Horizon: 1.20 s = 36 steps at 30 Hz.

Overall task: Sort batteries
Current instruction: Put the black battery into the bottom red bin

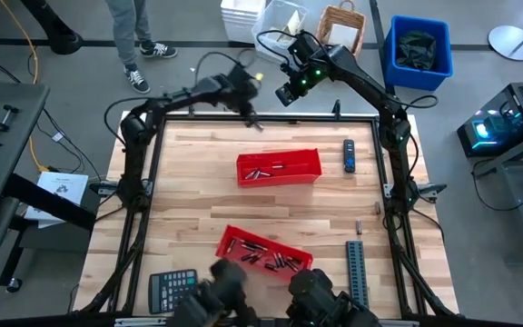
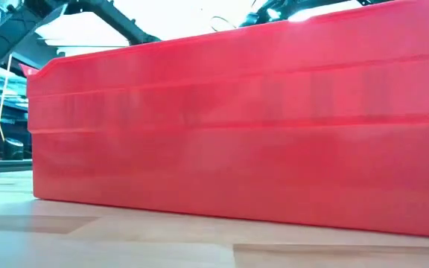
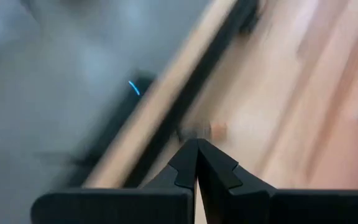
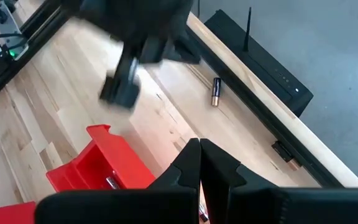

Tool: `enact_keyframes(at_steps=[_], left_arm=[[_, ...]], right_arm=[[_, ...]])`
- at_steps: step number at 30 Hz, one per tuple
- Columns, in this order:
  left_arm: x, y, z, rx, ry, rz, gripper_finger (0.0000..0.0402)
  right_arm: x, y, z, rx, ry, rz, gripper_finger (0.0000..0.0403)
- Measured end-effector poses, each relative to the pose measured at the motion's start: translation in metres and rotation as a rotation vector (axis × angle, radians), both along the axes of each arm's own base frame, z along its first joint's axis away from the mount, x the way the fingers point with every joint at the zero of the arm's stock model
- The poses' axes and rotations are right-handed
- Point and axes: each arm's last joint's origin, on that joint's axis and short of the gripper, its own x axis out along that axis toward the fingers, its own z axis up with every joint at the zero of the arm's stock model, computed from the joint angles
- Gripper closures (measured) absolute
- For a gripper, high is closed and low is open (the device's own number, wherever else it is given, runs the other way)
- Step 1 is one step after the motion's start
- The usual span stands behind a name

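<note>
Closed and empty, right pincer (image 4: 199,155) hanging above the bench's (image 1: 198,182) far edge; loose battery (image 4: 216,91) lying ahead beside the rim, long axis crosswise to it. Left pincer (image 1: 254,121) likewise closed, empty, probably nearer.

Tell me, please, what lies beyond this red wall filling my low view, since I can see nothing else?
Observer: From above, a middle tray and a near tray, both red, each hold batteries.
Operator: Is any battery loose?
Observer: Yes, a lone battery lies on the table by its far edge.
Operator: Where are the grippers?
Observer: The left gripper and right gripper hang near that far edge, fingers shut.
</note>
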Motion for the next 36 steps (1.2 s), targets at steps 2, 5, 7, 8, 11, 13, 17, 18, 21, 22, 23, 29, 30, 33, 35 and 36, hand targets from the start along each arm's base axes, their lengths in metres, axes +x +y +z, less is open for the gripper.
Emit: enact_keyframes(at_steps=[2,5,7,8,11,13,17,18,21,22,23,29,30,33,35,36], left_arm=[[-0.022,0.016,-0.012,-0.172,-0.057,0.016,0.0401],[-0.043,0.037,-0.023,-0.356,-0.233,-0.013,0.0401],[-0.046,0.041,-0.028,-0.382,-0.305,-0.085,0.0401],[-0.045,0.041,-0.031,-0.378,-0.313,-0.112,0.0401],[-0.041,0.038,-0.04,-0.326,-0.305,-0.179,0.0401],[-0.035,0.036,-0.04,-0.294,-0.314,-0.205,0.0401],[-0.018,0.026,-0.042,-0.192,-0.246,-0.187,0.0401],[-0.012,0.022,-0.043,-0.169,-0.225,-0.195,0.0401],[0.003,0.013,-0.044,-0.1,-0.205,-0.208,0.0401],[0.008,0.01,-0.045,-0.083,-0.202,-0.208,0.0401],[0.013,0.008,-0.045,-0.058,-0.2,-0.204,0.0401],[0.034,-0.004,-0.065,0.057,-0.075,-0.069,0.0401],[0.036,-0.006,-0.067,0.075,-0.05,-0.05,0.0401],[0.042,-0.008,-0.071,0.129,0.002,-0.013,0.0401],[0.045,-0.007,-0.072,0.133,0.013,-0.012,0.0401],[0.044,-0.008,-0.072,0.131,0.02,-0.016,0.0401]], right_arm=[[0.001,0.0,0.0,-0.007,-0.006,0.002,0.0403],[0.002,-0.001,0.001,-0.02,-0.021,0.002,0.0403],[0.002,-0.002,0.002,-0.026,-0.029,0.001,0.0403],[0.003,-0.002,0.002,-0.028,-0.034,-0.002,0.0403],[0.003,-0.002,0.002,-0.027,-0.036,-0.005,0.0403],[0.003,-0.002,0.002,-0.026,-0.035,-0.005,0.0403],[0.003,-0.003,0.003,-0.027,-0.038,-0.007,0.0403],[0.003,-0.003,0.003,-0.025,-0.039,-0.011,0.0403],[0.003,-0.003,0.003,-0.024,-0.041,-0.013,0.0403],[0.003,-0.003,0.003,-0.023,-0.041,-0.014,0.0403],[0.003,-0.003,0.003,-0.02,-0.042,-0.019,0.0403],[0.003,-0.003,0.003,-0.01,-0.044,-0.033,0.0403],[0.003,-0.003,0.003,-0.01,-0.045,-0.034,0.0403],[0.004,-0.002,0.003,-0.008,-0.046,-0.037,0.0403],[0.004,-0.002,0.003,0.002,-0.048,-0.051,0.0403],[0.004,-0.003,0.003,0.002,-0.05,-0.052,0.0403]])
